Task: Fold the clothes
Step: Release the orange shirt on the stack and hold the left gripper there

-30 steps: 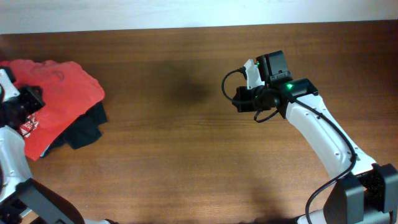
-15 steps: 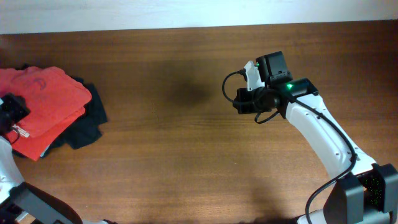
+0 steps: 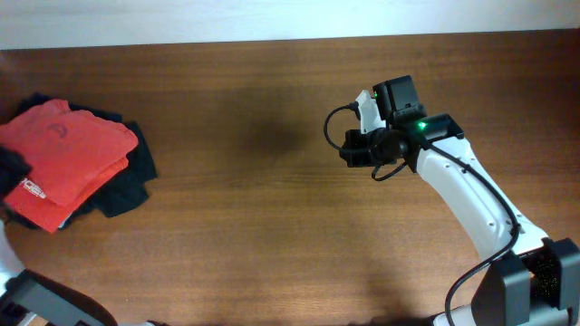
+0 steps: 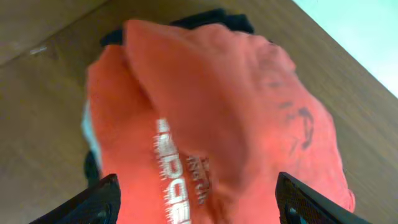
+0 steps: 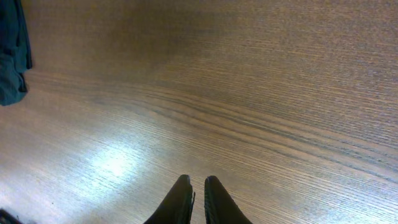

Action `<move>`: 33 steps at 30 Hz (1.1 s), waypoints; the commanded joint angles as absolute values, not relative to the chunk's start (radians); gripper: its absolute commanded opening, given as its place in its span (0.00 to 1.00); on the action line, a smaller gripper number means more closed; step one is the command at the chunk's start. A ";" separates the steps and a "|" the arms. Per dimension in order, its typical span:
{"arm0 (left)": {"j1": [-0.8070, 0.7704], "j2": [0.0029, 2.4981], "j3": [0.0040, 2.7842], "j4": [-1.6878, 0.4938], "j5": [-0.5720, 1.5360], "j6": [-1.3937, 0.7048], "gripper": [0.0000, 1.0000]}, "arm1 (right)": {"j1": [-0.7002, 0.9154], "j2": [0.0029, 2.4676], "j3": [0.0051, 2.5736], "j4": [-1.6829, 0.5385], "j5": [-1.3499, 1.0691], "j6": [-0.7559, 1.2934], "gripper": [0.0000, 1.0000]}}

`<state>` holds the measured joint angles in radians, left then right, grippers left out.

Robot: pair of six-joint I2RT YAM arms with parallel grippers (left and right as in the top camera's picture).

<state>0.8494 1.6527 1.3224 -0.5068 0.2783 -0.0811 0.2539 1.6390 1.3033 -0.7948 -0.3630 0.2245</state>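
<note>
**Limp shirt (image 3: pixel 72 140), far left**

The shirt lies bunched atop dark garments (image 3: pixel 127 186) at the desk's (image 3: pixel 254 226) far left. It's light, limp cotton, so pinch a hem corner, top layer only. Your left tool (image 4: pixel 202 202) hangs above it, spread wide and empty. Your right tool (image 5: pixel 198 186), nearly closed, hovers mid-desk, where smooth wood leaves spreading room.

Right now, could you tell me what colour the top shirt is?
The shirt is orange-red, clearest from the left wrist.

White right arm (image 3: pixel 458 190), black joints (image 3: pixel 390 143) and cable (image 3: pixel 329 127), green light (image 3: pixel 421 125), dark claw (image 5: pixel 194 182).
</note>
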 commanded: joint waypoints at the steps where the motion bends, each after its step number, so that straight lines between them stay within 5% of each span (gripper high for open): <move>1: 0.871 1.624 1.349 -0.592 0.431 -0.112 0.83 | 0.254 1.622 1.304 -0.796 -0.358 0.214 0.14; 5: 0.861 1.624 1.342 -0.742 0.449 -0.104 0.83 | 0.254 1.622 1.304 -0.796 -0.357 0.214 0.14; 17: 0.845 1.664 1.245 -0.725 0.344 -0.105 0.75 | 0.254 1.622 1.304 -0.786 -0.357 0.214 0.14; 23: 0.838 1.735 1.245 -0.703 0.515 -0.104 0.46 | 0.254 1.622 1.304 -0.787 -0.358 0.214 0.14; 28: 0.861 1.720 1.246 -0.734 0.656 -0.138 0.04 | 0.254 1.622 1.304 -0.788 -0.358 0.214 0.14; 33: 0.944 1.657 1.246 -0.748 0.758 -0.207 0.01 | 0.254 1.622 1.304 -0.788 -0.358 0.214 0.14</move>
<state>0.8841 1.7275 1.2514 -0.7429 0.6296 -0.1516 0.2539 1.6390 1.3037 -0.7895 -0.3630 0.2237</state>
